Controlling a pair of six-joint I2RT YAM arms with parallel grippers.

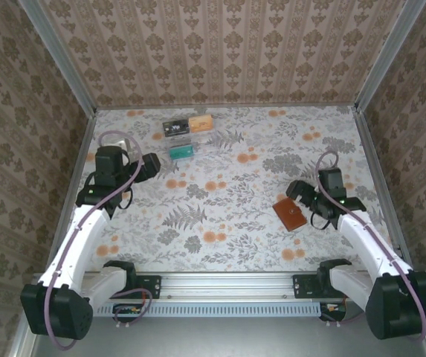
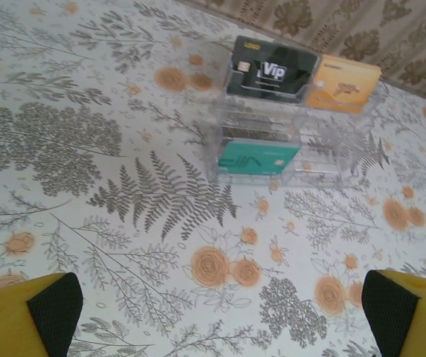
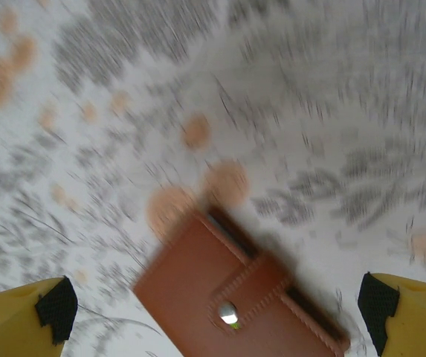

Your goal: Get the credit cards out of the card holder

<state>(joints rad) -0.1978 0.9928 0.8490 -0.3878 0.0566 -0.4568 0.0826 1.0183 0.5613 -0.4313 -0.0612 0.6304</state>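
The card holder (image 1: 289,215) is a small reddish-brown leather wallet lying flat on the flowered surface (image 1: 220,245), right of centre and on the near side. It is folded shut, with a strap across its front fastened by a silver stud; the right wrist view is blurred, but it shows the stitched edge of the strap and a dark line along one side. The three credit cards are well apart from it, at the far left of the surface in a clear tray (image 2: 324,160). The black card (image 2: 270,71), printed "VIP" in white, and the orange card (image 2: 343,84) sit side by side at the back of the tray, tilted up. The teal card (image 2: 257,158) lies in the front part. The left arm reaches forward along the left edge, its wrist bent so that the left end effector (image 1: 152,165) points toward the tray from the near side, clear of it, with its yellow fingers (image 2: 27,316) spread wide and nothing between them. The right arm stretches forward and inward, and the right end effector (image 1: 298,190) hangs just above the card holder, its fingers (image 3: 406,312) wide apart on either side of the wallet without gripping it.
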